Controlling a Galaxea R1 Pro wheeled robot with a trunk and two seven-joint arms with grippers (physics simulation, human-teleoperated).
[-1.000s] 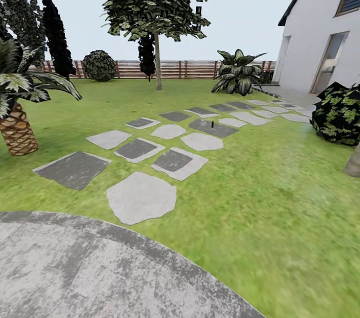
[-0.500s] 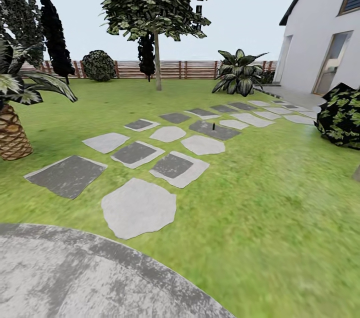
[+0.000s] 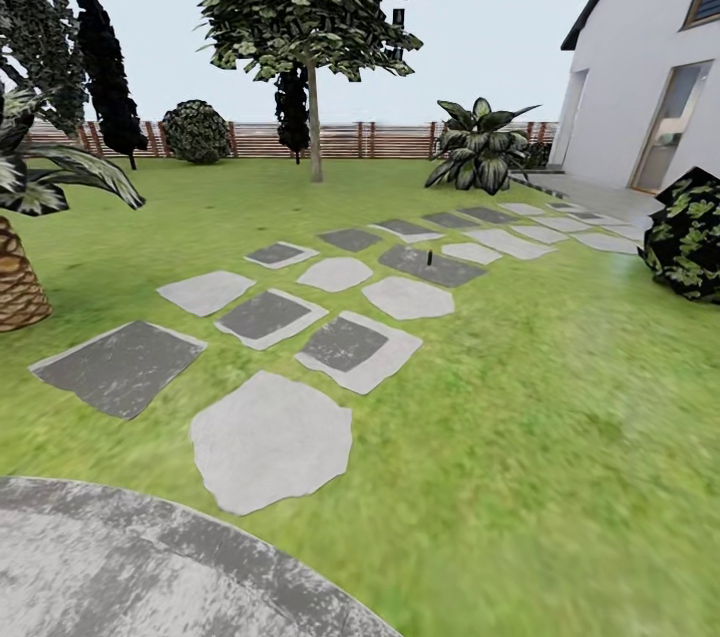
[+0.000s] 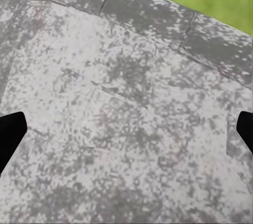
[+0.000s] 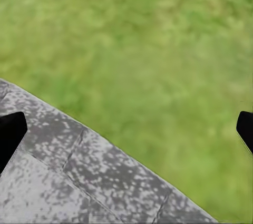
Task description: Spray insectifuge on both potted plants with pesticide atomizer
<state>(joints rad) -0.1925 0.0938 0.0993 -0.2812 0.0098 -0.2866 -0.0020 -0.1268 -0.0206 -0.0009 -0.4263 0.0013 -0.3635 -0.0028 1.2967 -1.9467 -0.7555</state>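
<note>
**So the bottle's way out on the stepping stones, robot on the patio edge**

Okay, the pesticide atomizer [image 3: 429, 257] looks to be that tiny dark upright thing standing on a dark grey slab [image 3: 431, 266] far along the stepping stones [image 3: 272, 437]. It's too small to make out a label or spray head, so I'm guessing from shape and spot. It stands alone on flat stone, well apart from everything, which should make for an easy grab once the robot is close.

The stone path runs from near left to far right across the lawn [image 3: 540, 397], toward the white house [image 3: 640, 87]. At the very near edge is the round patio [image 3: 120, 567], and that's where the robot is, driving forward toward the stepping stones.

Both wrist cameras look straight down at ground. The left gripper [image 4: 126, 132] has its dark fingertips [image 4: 10, 134] spread wide at the frame sides with nothing between them but paving. The right gripper [image 5: 126, 132] is the same, spread wide and holding nothing, hanging over the line where patio meets grass. My read is that the arms are just tucked for driving.

Further out: a palm [image 3: 15, 267] at the near left, a tall tree [image 3: 310, 7] in the middle, a striped agave [image 3: 478, 157] by the far fence [image 3: 340, 139], a dark bush [image 3: 690, 237] on the right. I can't spot the potted plants from here.

Task-wise, basically nothing's done yet. Driving up the path comes first, I'd say.
</note>
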